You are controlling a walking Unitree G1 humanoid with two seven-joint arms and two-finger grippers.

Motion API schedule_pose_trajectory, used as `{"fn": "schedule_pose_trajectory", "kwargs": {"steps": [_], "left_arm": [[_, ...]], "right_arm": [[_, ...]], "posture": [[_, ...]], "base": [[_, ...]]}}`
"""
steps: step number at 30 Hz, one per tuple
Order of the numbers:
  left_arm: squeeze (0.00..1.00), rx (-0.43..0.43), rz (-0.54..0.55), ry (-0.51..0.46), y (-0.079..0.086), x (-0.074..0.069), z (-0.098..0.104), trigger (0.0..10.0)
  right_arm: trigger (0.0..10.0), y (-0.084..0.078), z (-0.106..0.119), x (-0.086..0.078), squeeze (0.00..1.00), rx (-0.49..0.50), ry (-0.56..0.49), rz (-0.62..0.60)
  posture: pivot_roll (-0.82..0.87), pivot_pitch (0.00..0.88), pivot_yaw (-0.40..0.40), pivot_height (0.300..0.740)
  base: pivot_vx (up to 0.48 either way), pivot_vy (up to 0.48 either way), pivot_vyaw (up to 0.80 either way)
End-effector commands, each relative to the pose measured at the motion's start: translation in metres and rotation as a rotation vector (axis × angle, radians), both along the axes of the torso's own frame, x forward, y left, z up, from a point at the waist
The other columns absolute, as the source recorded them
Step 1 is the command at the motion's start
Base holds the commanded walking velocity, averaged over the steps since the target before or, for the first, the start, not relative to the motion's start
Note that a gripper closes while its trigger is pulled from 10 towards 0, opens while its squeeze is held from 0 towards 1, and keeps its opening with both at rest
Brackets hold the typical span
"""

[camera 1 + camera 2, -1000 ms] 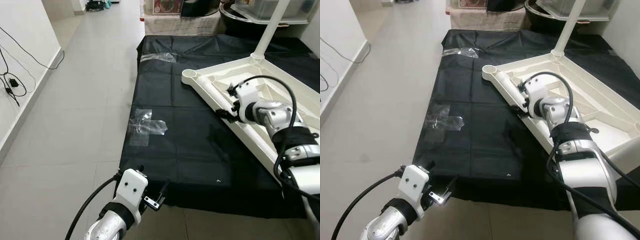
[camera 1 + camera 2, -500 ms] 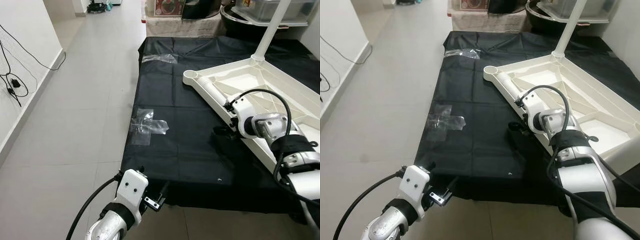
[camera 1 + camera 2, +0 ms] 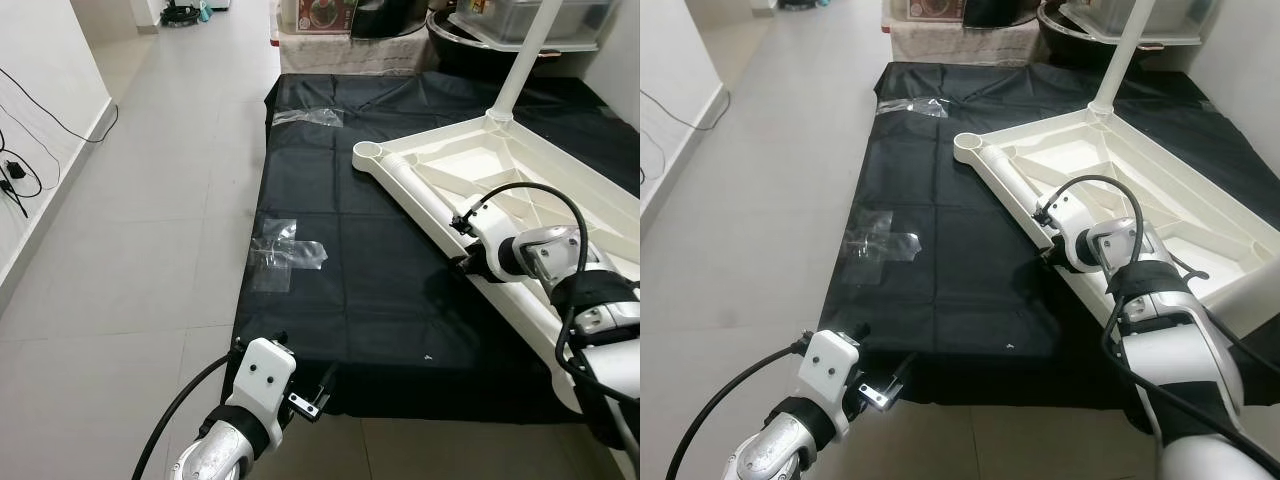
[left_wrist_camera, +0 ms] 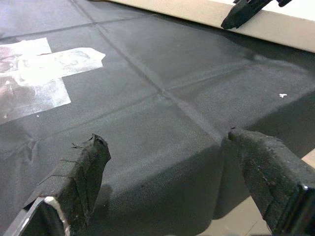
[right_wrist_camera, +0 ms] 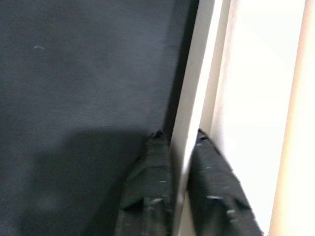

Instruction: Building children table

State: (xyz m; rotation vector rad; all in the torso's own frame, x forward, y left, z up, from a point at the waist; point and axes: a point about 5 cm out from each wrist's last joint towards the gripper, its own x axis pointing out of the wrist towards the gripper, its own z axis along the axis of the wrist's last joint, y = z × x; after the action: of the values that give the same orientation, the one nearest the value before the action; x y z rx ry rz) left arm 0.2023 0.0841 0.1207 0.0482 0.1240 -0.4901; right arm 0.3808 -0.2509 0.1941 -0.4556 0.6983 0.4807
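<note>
The children table (image 3: 520, 190) lies upside down at about 2 o'clock on a black sheet (image 3: 350, 270) spread over a raised surface, one white leg (image 3: 525, 60) standing up from its far corner. At about 7 o'clock the left gripper (image 4: 172, 162) hovers at the sheet's near edge with its fingers spread wide, strips of clear tape stuck beyond it. At about 3 o'clock the right gripper (image 5: 174, 147) pinches the table's thin side rim (image 5: 189, 98) between its fingers.

Right pincer (image 5: 179, 147) clamped; left pincer (image 4: 167, 147) (low) spread.
</note>
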Motion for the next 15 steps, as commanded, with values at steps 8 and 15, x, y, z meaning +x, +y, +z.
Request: {"fn": "schedule_pose_trajectory", "kwargs": {"steps": [8,15], "left_arm": [[0.0,0.01,0.004,0.027,0.0,0.002,-0.006,10.0],[0.0,0.011,0.006,0.025,0.001,0.003,-0.006,10.0]], "right_arm": [[0.0,0.022,-0.015,-0.014,0.0,0.032,0.134,0.359],[0.0,0.018,-0.018,-0.023,0.0,-0.039,0.179,0.483]], "posture": [[0.07,0.146,-0.055,0.74],[0.07,0.143,-0.055,0.74]], "base": [[0.0,0.0,0.0],[0.0,0.0,0.0]]}}
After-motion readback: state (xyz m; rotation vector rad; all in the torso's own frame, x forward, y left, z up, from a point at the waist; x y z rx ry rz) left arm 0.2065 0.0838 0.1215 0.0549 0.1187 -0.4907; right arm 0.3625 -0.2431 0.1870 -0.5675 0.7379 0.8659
